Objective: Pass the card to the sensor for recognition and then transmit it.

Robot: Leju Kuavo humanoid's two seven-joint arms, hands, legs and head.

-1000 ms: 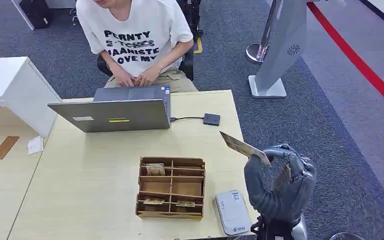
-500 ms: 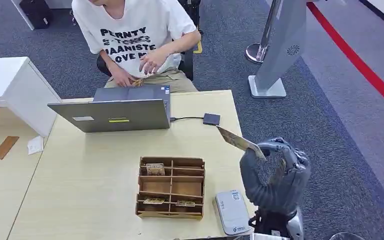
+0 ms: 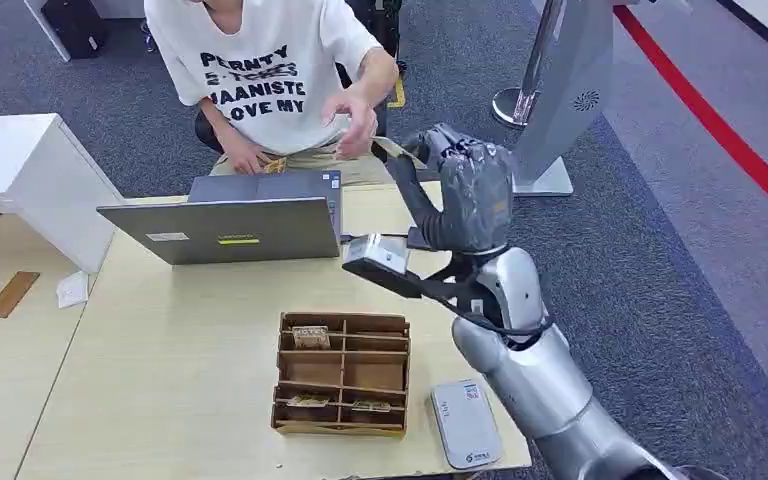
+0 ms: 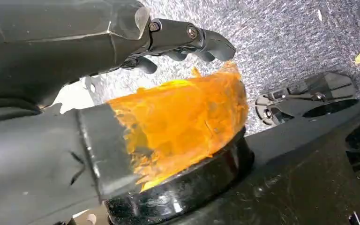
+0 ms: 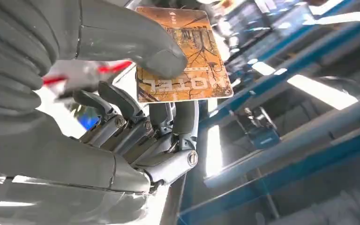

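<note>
Moved forward since a second ago, my right hand (image 3: 465, 185) pinches one card (image 5: 183, 54) above the desk (image 3: 160, 340), near a person's hand (image 3: 353, 112); my left hand (image 4: 187, 40) is open, empty.

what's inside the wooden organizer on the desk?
The wooden organizer holds cards: one card in the top-left slot, two cards in the front row. Other slots look empty; the dividers hide their depths.

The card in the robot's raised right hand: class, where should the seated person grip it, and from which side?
Probably the free end of the card, beyond the right hand's thumb, approached from the person's hand, since that end sticks out uncovered.
</note>
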